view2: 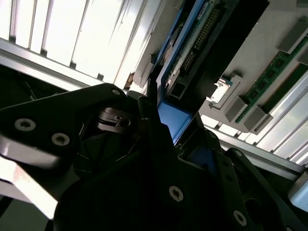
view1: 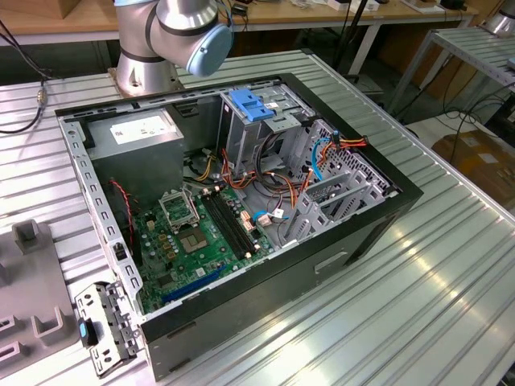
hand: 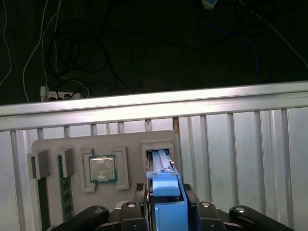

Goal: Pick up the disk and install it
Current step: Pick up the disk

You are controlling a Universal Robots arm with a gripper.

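Note:
The disk [hand: 161,161] stands on edge at a slot of a grey fixture tray [hand: 122,139], with its blue carrier rail [hand: 167,202] toward the camera. In the first wrist view my gripper [hand: 167,195] has a black finger on each side of that rail and is shut on it. The second wrist view looks along the disk [view2: 199,41], showing its circuit board, a connector and the blue rail [view2: 172,120] between the dark fingers [view2: 149,110]. The arm's base and a grey-blue joint [view1: 189,32] stand behind the open computer case [view1: 241,201].
In the case are a tall metal drive cage with a blue bracket [view1: 251,104], a grey power supply [view1: 137,133], a green motherboard [view1: 201,233] and loose cables. The tray also holds a processor [hand: 102,168] and memory sticks [hand: 65,192]. A loose metal bracket [view1: 105,326] lies by the case.

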